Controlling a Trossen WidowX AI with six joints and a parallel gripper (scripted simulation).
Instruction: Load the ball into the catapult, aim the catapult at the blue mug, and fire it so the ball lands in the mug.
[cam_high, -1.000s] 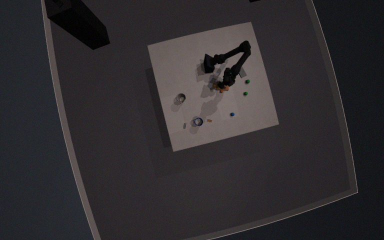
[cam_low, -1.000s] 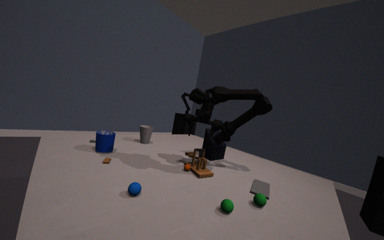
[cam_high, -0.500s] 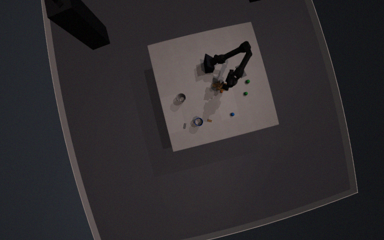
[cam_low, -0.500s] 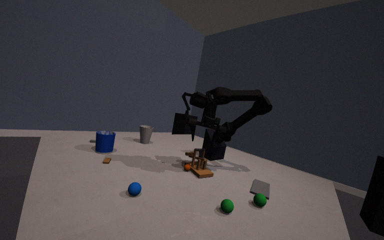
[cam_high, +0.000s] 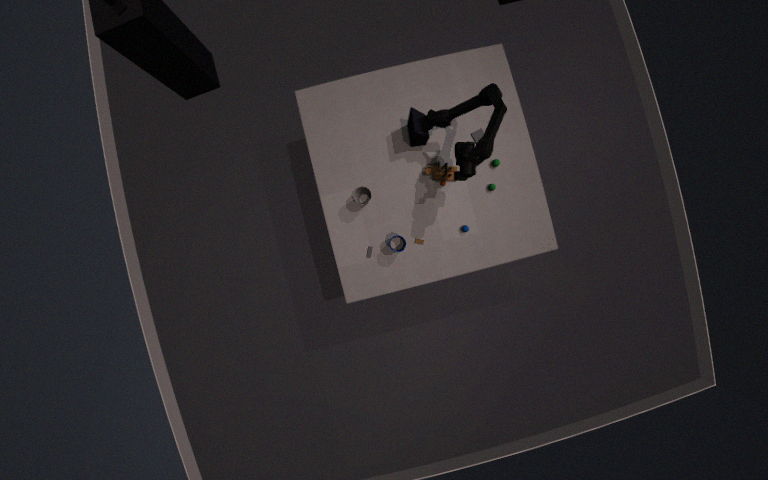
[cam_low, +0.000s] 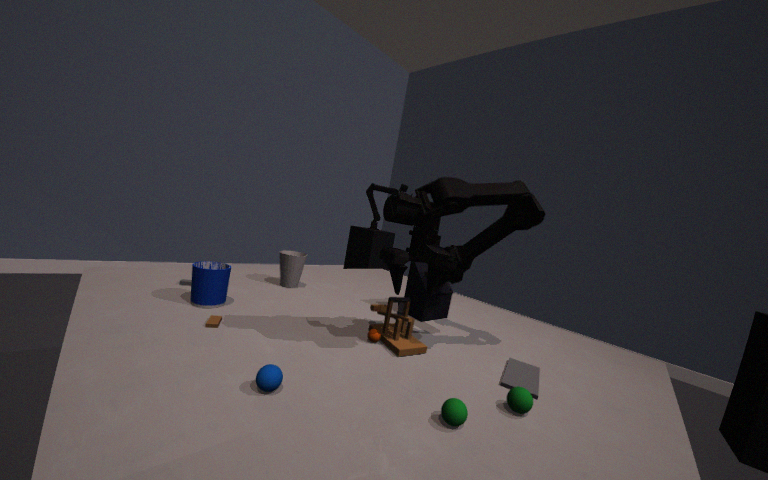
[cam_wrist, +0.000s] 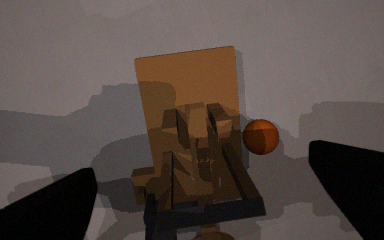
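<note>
The brown wooden catapult (cam_high: 451, 176) (cam_low: 404, 344) (cam_wrist: 187, 67) stands on the table, its upright frame and arm rising from the flat base. The arm's round end shows partly at the wrist view's bottom edge. An orange ball (cam_high: 442, 182) (cam_low: 374, 335) (cam_wrist: 260, 136) lies on the table beside the catapult's long side, outside it. The blue mug (cam_low: 210, 284) stands upright further off, at the left in the exterior view; its rim also shows from above (cam_high: 404, 243). My gripper (cam_low: 416, 290) (cam_wrist: 203, 164) is open and empty above the catapult, its fingers spread to either side in the wrist view.
A grey cup (cam_low: 291, 268) stands behind the mug's right. A blue ball (cam_high: 464, 228) (cam_low: 269, 378) and two green balls, one nearer (cam_low: 454, 412) and one (cam_low: 519, 400) by a grey slab (cam_low: 521, 373), lie on the table. A small orange block (cam_high: 419, 241) (cam_low: 213, 321) lies near the mug.
</note>
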